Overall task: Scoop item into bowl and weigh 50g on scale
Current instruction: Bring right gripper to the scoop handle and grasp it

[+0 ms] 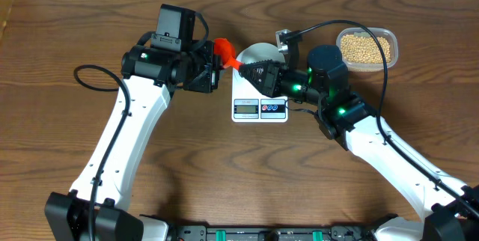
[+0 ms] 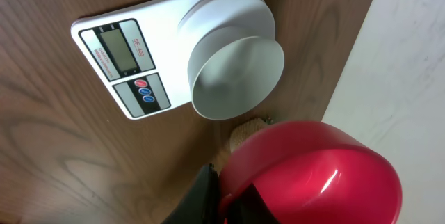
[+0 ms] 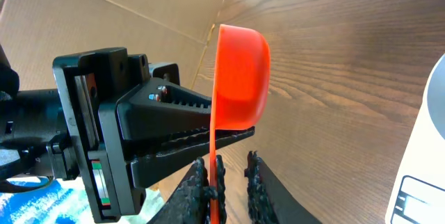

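The white bowl stands on the white scale, and its inside looks bare. In the overhead view the bowl is partly hidden behind the arms, at the far end of the scale. My left gripper is shut on a red scoop, holding it just left of the bowl. The scoop stands on edge, its thin handle running down between my right gripper's fingers. The handle lies against one finger, with a gap to the other. The beans lie in a clear tub.
The clear tub sits at the back right, close behind my right arm. A black cable loops over it. The table's far edge and a pale wall lie just behind the scale. Bare wood spreads in front of the scale.
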### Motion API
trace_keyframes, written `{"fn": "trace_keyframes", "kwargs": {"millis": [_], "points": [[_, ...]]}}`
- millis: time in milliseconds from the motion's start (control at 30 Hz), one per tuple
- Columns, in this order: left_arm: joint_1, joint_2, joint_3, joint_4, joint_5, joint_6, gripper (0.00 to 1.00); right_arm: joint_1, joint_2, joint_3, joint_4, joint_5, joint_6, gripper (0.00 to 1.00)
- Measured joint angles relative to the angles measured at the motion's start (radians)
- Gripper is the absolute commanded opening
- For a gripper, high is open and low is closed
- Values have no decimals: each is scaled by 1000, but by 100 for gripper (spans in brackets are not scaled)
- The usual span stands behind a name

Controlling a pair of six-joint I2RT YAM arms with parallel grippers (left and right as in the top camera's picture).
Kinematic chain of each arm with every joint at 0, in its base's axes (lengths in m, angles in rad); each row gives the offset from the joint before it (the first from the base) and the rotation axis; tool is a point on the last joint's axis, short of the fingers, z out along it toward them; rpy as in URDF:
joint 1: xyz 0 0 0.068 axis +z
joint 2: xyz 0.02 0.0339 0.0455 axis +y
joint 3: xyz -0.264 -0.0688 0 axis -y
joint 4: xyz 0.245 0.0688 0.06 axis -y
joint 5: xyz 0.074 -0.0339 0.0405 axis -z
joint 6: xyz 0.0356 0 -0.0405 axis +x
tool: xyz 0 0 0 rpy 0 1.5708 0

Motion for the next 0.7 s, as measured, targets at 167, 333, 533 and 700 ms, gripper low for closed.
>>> {"fn": "trace_keyframes", "kwargs": {"millis": [167, 333, 533, 700], "points": [[0, 0, 0, 0, 0, 0, 7, 0, 0, 0, 2, 10, 11, 11], [0, 0, 0, 0, 0, 0, 7, 0, 0, 0, 6, 17, 20, 1], [0, 0, 0, 0, 0, 0, 9, 0, 0, 0, 9, 17, 26, 1], [0, 0, 0, 0, 1, 11, 63, 0, 0, 0, 8, 23, 26, 1]]}}
